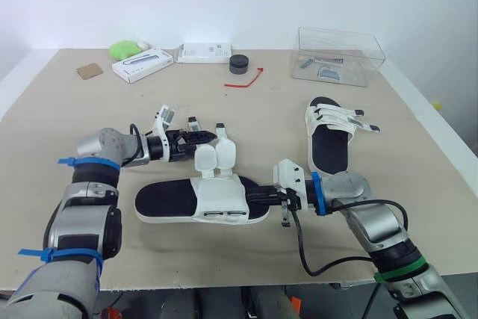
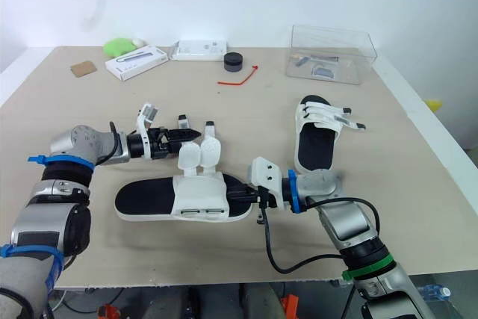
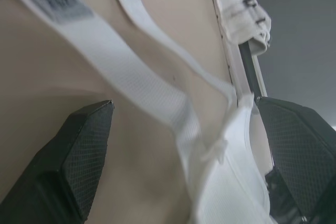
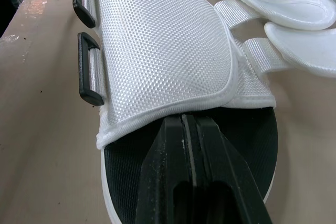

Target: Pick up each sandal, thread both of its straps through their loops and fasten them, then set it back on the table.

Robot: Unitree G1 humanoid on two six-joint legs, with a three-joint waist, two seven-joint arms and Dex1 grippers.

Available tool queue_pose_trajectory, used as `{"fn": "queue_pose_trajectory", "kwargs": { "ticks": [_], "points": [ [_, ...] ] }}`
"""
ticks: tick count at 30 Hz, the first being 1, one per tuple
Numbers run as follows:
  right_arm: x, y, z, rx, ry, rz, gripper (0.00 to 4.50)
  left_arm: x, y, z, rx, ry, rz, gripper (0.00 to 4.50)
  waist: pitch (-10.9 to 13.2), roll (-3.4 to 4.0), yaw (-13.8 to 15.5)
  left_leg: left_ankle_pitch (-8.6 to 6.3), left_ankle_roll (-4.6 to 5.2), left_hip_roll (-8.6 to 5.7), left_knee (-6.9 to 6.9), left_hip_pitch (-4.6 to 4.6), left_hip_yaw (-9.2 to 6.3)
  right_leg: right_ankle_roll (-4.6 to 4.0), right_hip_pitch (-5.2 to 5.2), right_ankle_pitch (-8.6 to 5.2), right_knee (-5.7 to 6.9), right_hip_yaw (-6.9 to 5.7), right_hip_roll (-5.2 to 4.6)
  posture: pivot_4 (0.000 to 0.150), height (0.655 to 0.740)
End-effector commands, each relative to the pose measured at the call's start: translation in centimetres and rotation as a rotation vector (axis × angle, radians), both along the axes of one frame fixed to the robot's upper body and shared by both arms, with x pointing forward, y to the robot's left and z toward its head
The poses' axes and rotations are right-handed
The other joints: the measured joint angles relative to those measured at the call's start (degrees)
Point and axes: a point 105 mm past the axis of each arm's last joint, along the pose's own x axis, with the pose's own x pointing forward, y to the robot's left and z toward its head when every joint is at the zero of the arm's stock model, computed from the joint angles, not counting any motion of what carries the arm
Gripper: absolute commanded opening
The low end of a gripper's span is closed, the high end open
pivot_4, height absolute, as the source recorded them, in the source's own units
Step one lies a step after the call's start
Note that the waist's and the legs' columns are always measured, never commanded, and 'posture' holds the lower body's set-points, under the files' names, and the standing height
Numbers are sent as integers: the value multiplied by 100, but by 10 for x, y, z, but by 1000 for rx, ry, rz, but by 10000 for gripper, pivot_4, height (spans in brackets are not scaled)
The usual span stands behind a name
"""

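Observation:
A black-soled sandal (image 1: 168, 201) with a white upper (image 4: 168, 51) lies flat near the table's front. Its two straps (image 1: 215, 158) stand up loose, and two black loops (image 4: 88, 76) sit on the upper's other side. My left gripper (image 1: 202, 137) is open just in front of the strap ends, with a strap (image 3: 131, 82) running between its fingers (image 3: 79, 156). My right gripper (image 4: 188, 120) is shut, lying over the insole at the sandal's right end with its tips against the upper's edge. A second sandal (image 1: 328, 140) lies to the right, its straps pointing right.
Along the back of the table (image 1: 67, 125) are a clear plastic box (image 1: 340, 56), a black puck (image 1: 239, 63), a red cord (image 1: 246, 80), two white boxes (image 1: 142, 63) (image 1: 204, 51), a green object (image 1: 125, 50) and a brown card (image 1: 89, 71).

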Motion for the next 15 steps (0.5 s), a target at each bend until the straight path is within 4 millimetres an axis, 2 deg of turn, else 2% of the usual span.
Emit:
{"fn": "queue_pose_trajectory", "kwargs": {
  "ticks": [1, 10, 11, 13, 14, 15],
  "points": [
    [-2, 3, 11, 10, -48, 15, 346, 6, -6, 18, -29, -64, -16, 45000, 0, 0, 0, 0, 0, 0, 0, -2, 0, 0, 0, 0, 0, 0, -1, 1500, 7400],
    [-2, 3, 10, 2, -51, 15, 346, 12, -8, 13, -31, -75, 1, 45000, 1, -1, -1, -2, 3, -3, 0, -5, -1, 2, -3, 0, -1, 0, -3, 1500, 7400],
    [-2, 3, 10, 2, -51, 15, 0, 14, -7, 12, -27, -77, 18, 39946, 1, -1, -1, -2, 3, -3, 0, -5, -2, 2, -3, 0, -1, 0, -3, 1500, 7400],
    [-2, 3, 10, 0, -50, 18, 0, 17, -4, 12, -19, -75, 38, 35518, 1, -1, -2, -1, 3, -3, 1, -4, -1, 3, -3, 1, 0, 0, -3, 1500, 7400],
    [-2, 3, 10, -1, -50, 19, 0, 17, -3, 12, -17, -72, 41, 29136, 1, -1, -1, -1, 3, -3, 1, -5, -1, 3, -3, 1, 0, 0, -3, 1500, 7400],
    [-2, 3, 10, -2, -50, 19, 0, 17, -3, 12, -18, -71, 40, 27968, 1, -1, -1, -1, 3, -3, 1, -4, -1, 3, -3, 1, 0, 0, -3, 1500, 7400]
  ]
}}
